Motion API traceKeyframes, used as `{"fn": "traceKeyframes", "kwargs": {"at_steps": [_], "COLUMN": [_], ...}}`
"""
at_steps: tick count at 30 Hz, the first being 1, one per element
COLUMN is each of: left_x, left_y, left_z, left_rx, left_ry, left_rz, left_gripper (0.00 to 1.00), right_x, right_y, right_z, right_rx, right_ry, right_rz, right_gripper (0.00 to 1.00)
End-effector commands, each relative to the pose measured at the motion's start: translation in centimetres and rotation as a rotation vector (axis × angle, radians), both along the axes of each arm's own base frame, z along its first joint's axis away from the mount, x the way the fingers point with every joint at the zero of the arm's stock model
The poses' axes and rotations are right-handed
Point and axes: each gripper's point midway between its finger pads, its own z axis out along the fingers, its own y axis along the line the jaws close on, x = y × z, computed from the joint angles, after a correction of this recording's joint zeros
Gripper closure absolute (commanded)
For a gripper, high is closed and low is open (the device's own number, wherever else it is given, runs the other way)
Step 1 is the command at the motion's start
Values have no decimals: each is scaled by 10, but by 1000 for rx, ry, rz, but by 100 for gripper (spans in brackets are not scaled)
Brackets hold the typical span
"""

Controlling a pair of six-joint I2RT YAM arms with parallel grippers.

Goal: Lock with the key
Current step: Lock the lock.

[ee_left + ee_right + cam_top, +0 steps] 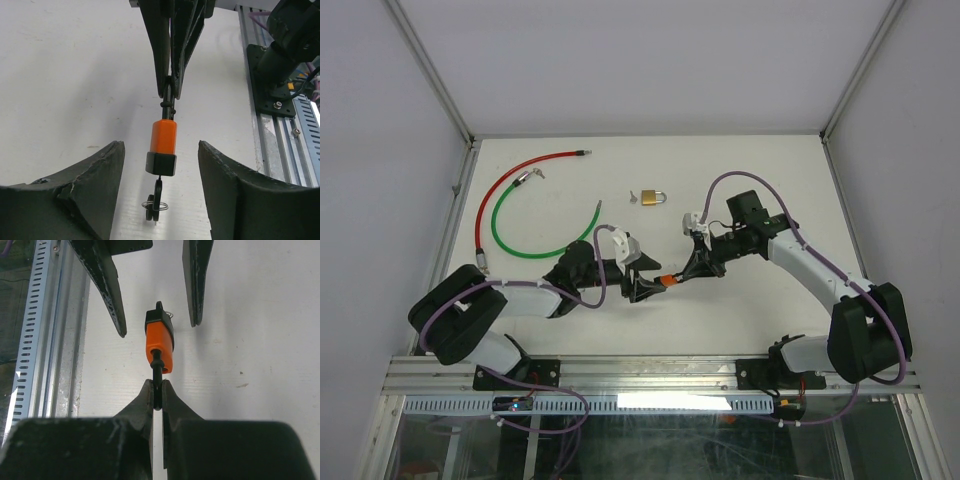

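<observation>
Key seated, turn not yet made: orange lock [163,137] held in the air between the two arms.

The right gripper [158,395] has its jaws pinched tight on the thin black stem at one end of the orange lock, holding it well above the bench [740,170]. The key [156,197], with its small ring, sticks out of the black cap at the other end. The left gripper [161,145] has its jaws partly open either side of the lock body, touching nothing. Judging by this, inserting is done; gripping and turning the key is left. A brass padlock [653,196] lies well apart, farther back.
</observation>
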Motion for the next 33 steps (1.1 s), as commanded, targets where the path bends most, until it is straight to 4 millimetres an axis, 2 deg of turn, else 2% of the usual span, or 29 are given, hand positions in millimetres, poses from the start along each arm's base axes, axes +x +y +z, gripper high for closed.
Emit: {"fn": "traceKeyframes", "kwargs": {"at_steps": [1, 6, 19, 29, 33], "left_x": [-2, -4, -6, -3, -2], "left_y": [-12, -18, -25, -30, -31], "left_z": [3, -1, 5, -3, -5], "left_rx": [10, 20, 8, 78, 100], "left_ry": [-25, -3, -6, 2, 8], "left_rz": [-61, -90, -110, -87, -84], "left_gripper": [42, 52, 52, 59, 66], "right_x": [8, 8, 7, 8, 8], "right_y": [10, 11, 12, 12, 13], "right_z": [23, 22, 20, 18, 18], "right_rx": [63, 60, 48, 38, 35], "right_ry": [-72, -70, -67, -71, -70], "right_rz": [32, 35, 38, 35, 34], "right_gripper": [100, 100, 100, 100, 100]}}
